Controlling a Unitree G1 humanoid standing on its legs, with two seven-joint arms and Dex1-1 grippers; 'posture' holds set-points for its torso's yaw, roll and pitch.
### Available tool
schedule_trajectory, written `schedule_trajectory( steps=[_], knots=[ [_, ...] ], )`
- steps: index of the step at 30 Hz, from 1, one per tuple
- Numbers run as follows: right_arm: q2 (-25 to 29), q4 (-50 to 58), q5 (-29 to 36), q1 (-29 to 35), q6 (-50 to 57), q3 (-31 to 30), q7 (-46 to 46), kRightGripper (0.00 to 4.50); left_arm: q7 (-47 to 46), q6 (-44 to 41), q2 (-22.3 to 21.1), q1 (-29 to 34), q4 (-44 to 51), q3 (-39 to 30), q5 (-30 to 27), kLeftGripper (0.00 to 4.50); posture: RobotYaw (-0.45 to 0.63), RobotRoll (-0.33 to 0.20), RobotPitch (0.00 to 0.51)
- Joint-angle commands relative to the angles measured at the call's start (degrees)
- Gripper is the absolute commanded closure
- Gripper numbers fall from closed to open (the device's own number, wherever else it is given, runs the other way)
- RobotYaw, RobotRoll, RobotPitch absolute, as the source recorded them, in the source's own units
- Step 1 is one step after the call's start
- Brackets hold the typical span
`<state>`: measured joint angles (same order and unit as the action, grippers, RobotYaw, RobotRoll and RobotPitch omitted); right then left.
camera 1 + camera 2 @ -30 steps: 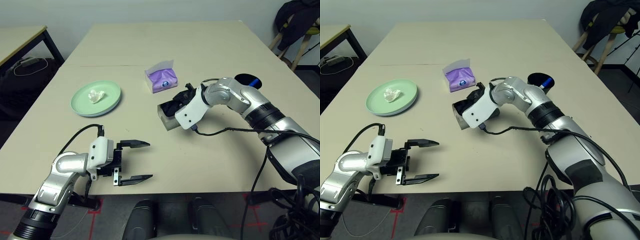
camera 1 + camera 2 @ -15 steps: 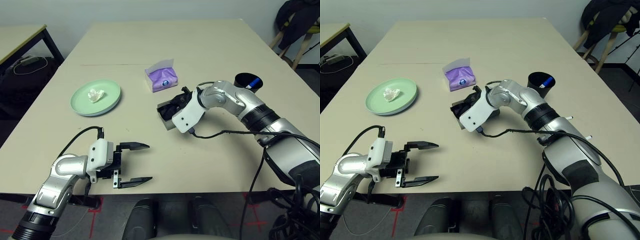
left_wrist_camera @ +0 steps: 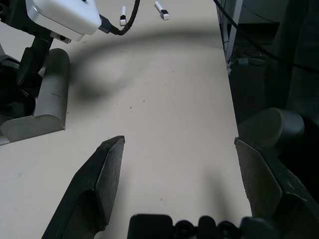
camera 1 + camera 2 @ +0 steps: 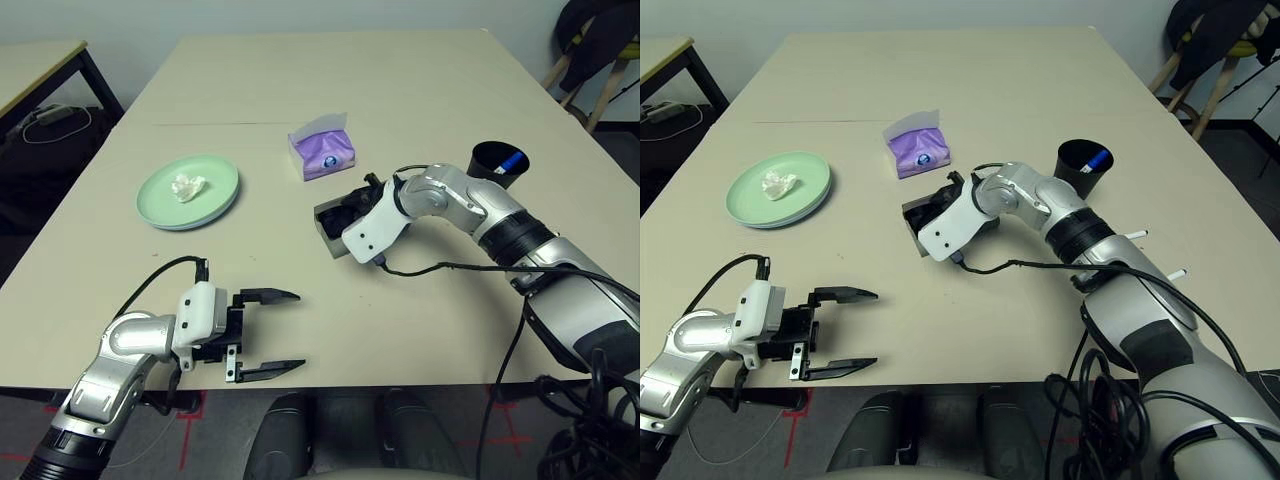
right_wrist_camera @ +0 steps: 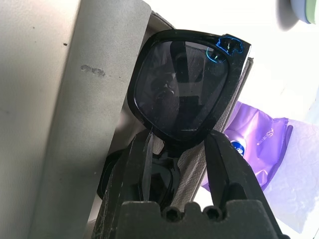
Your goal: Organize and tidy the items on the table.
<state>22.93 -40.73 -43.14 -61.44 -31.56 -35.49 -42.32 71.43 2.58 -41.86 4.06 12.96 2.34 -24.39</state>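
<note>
1. purple tissue pack (image 5: pixel 259 149): small pale letters near its edge read roughly "xs"; the remaining print on the wrapper is too small to read.
2. the same pack carries a round dark blue emblem with a white mark inside; no letters can be made out in it.
3. black sunglasses (image 5: pixel 192 92): a blue mark sits on the upper corner of the frame; it cannot be read as any letter or number.
4. no other text, brand, number or sign can be read.
</note>
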Motion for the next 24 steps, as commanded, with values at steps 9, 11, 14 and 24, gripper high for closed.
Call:
schedule_trajectory(
  steps=[9, 11, 14, 24],
  knots=[
    [1.33, 4.45, 2.56, 2.56, 0.39, 0.00, -3.82, 2.76, 0.05, -0.11, -0.49, 0.19, 1.10, 0.36, 0.43, 0.00, 0.11, 0.000, 0.119],
    [1.94, 5.08, 2.98, 2.60, 0.36, 0.24, -4.40, 2.76, 0.12, -0.07, -0.47, 0.03, 0.95, 0.40, 0.45, 0.00, 0.11, 0.000, 0.118],
    [2.59, 5.35, 3.16, 2.47, 0.33, 0.38, -4.64, 2.76, 0.25, -0.01, -0.43, -0.31, 0.64, 0.48, 0.49, 0.00, 0.10, 0.000, 0.117],
    [3.92, 5.46, 3.13, 2.20, -0.30, 0.09, -4.95, 2.76, 0.62, 0.04, -0.40, -1.20, -0.06, 0.64, 0.51, 0.00, 0.10, 0.000, 0.117]
  ],
)
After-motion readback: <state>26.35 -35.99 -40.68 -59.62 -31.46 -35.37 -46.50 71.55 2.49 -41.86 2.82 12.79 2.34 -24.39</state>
